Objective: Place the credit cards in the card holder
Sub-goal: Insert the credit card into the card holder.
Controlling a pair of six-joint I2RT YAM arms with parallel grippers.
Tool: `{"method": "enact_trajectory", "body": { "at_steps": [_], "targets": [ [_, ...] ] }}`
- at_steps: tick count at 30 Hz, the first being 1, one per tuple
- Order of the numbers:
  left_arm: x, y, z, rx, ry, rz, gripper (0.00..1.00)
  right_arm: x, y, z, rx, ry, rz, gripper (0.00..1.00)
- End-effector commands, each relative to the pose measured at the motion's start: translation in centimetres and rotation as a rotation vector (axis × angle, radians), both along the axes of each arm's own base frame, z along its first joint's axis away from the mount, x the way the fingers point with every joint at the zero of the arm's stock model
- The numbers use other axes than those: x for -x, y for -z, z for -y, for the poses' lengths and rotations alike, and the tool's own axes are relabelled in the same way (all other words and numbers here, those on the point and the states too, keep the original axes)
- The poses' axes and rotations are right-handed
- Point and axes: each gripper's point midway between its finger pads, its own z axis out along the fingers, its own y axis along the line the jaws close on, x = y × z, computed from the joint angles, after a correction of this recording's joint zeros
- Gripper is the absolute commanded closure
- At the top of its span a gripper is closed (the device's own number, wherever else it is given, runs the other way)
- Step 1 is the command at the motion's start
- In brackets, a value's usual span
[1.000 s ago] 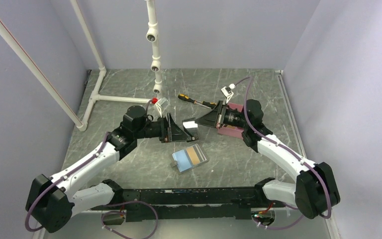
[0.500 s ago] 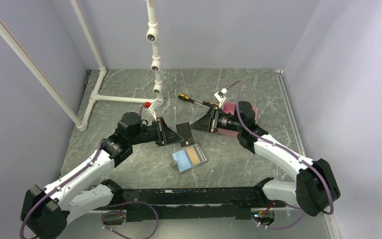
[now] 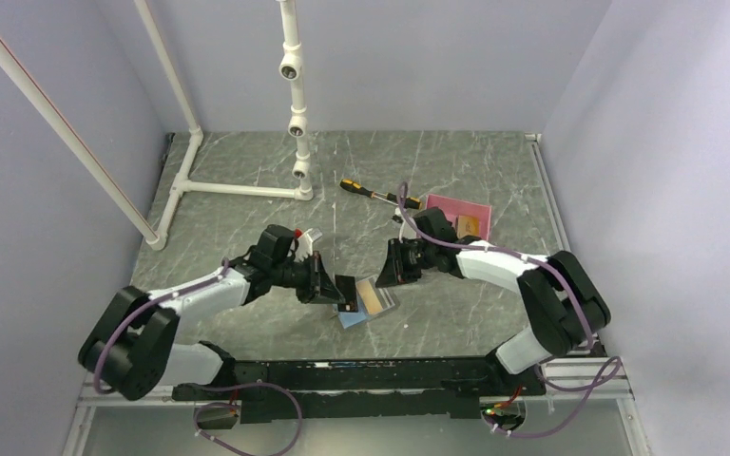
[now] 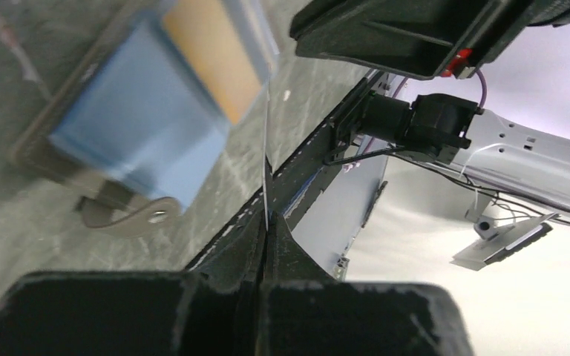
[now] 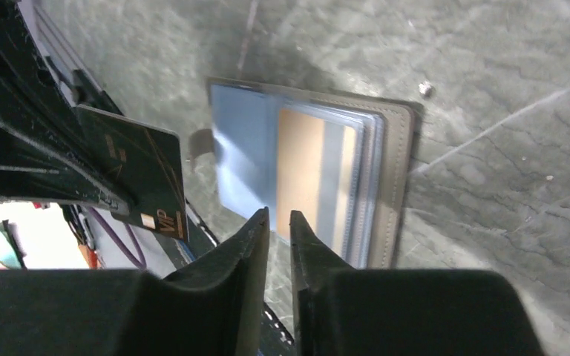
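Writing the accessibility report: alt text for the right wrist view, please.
A dark card clamped in the left gripper hangs beside an open card holder lying on the grey table, a tan panel on its inside. The right gripper hovers over the holder, slightly open and holding nothing.

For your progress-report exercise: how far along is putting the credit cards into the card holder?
Done: no card sits in the open card holder yet. In hand: the left gripper pinches a dark card near it; the right gripper is empty. Left: slot that card, then the loose card on the pink tray.
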Motion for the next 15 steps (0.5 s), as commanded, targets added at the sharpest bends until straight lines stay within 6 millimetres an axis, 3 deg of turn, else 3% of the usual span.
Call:
{"method": "enact_trajectory", "body": {
  "at_steps": [1,7,15],
  "targets": [
    [0.2,0.5,0.2,0.108,0.067,-0.025,1.00,-0.1,1.7,0.0,0.027,-0.053,0.034,0.86],
    [-0.1,3.0,0.8,0.109,0.101,-0.092,1.00,-0.4,3.9,0.5,0.078,-0.037,0.022,0.89],
    [0.2,4.4,1.0,0.127,0.107,-0.154,1.00,-0.4,5.0,0.7,0.098,-0.023,0.003,0.90]
  ]
}}
